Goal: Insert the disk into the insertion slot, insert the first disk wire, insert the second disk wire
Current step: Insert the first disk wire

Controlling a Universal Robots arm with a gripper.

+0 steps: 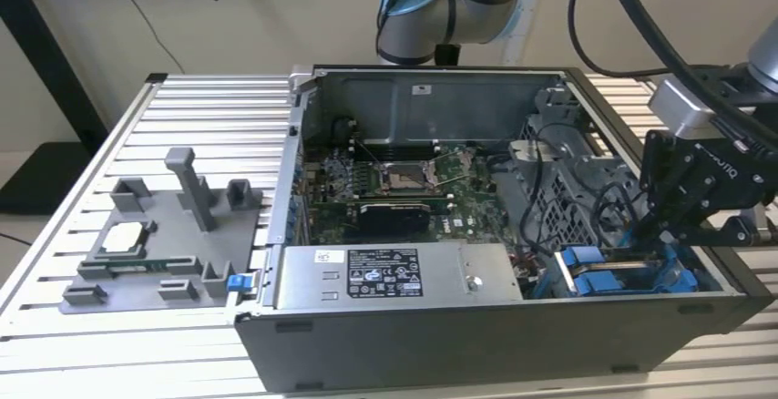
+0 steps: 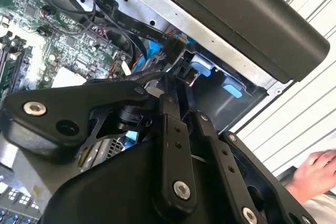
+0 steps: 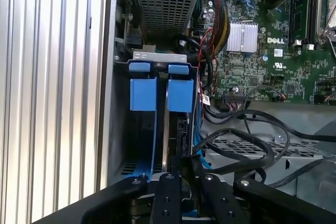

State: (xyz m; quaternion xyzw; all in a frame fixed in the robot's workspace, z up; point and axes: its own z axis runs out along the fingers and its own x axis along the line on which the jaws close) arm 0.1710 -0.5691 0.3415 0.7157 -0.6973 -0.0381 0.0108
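My black gripper (image 1: 642, 235) hangs over the insertion slot (image 1: 662, 255), the grey drive bay in the case corner at the exterior view's right. In the first wrist view the disk (image 3: 181, 127) stands edge-on in the bay, under its blue carrier tab (image 3: 180, 94), beside another blue carrier (image 3: 143, 94). The gripper (image 3: 185, 174) is directly above the disk's end, its fingers (image 3: 168, 187) close together on a black wire connector (image 3: 185, 163). In the second wrist view the gripper (image 2: 172, 85) holds that connector against the blue fittings (image 2: 202, 68), with a black wire (image 2: 131, 24) looping nearby.
The open computer case (image 1: 486, 344) lies on a slatted aluminium table (image 1: 195, 98). A labelled power-supply box (image 1: 389, 276) adjoins the bay, the motherboard (image 1: 389, 180) behind it. Loose black cables (image 3: 252, 145) cross beside the bay. A grey fixture (image 1: 158, 244) holds parts. A person's hand (image 2: 315, 169) rests beyond the case.
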